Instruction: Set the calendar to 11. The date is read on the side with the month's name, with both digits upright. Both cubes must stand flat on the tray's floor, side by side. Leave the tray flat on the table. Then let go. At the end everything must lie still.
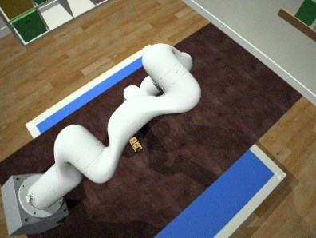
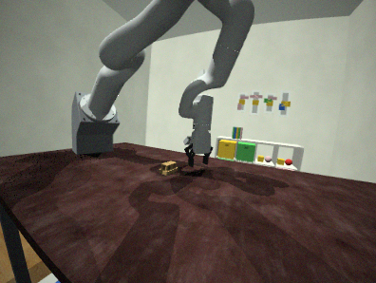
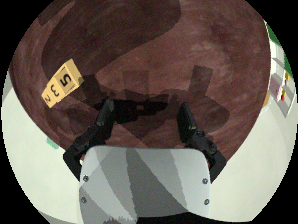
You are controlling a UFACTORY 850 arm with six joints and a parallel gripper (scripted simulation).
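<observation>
The small wooden calendar (image 1: pixel 136 144) (image 2: pixel 168 167) sits on the dark table, with pale cubes on a low base. In the wrist view, a cube face with a black 5 (image 3: pixel 66 80) shows at the left, beside a face with a 3 (image 3: pixel 55 91) and a small 2 at the far end. The tray's walls and the month's name cannot be made out. My gripper (image 2: pixel 198 164) (image 3: pixel 146 108) is open and empty, pointing down a little above the table. It is off to one side of the calendar, to its right in the exterior view. The arm hides it in the top view.
The dark table top (image 1: pixel 239 80) (image 2: pixel 266 228) carries the arm's shadows. The arm's base (image 1: pixel 29 204) (image 2: pixel 95 138) stands at one end of the table. A white shelf (image 2: pixel 296 154) with yellow and green boxes stands beyond the table.
</observation>
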